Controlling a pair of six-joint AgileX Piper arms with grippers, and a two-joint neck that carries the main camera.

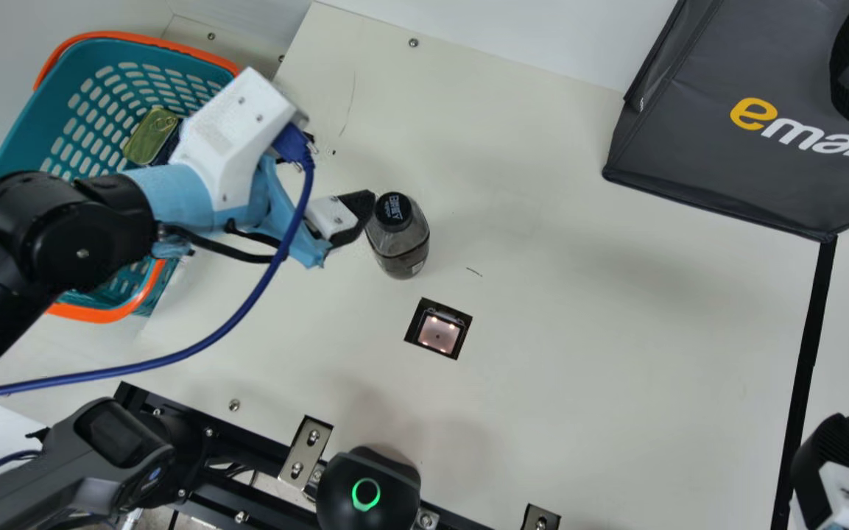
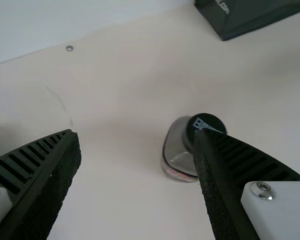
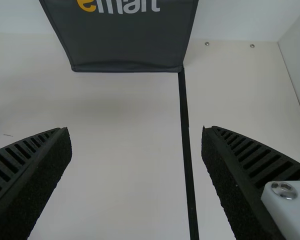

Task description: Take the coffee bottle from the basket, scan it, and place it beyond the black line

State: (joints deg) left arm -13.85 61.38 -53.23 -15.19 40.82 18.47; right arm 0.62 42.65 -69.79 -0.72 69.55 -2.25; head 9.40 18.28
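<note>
In the main view the coffee bottle, dark-capped and greyish, stands upright on the table. In that view my left gripper has a fingertip that looks close to the bottle's cap; whether they touch, I cannot tell. In the left wrist view, my left gripper is open, and one finger partly covers the bottle. The basket, teal with orange rims, lies partly under the left arm. My right gripper is at the lower right; its fingers are wide open in the right wrist view, the gripper near the black line.
A scanner window is set into the table below the bottle. A dark bag stands at the back right. Inside the basket lies a green-topped item. A handheld device and a black device with a green ring are at the front edge.
</note>
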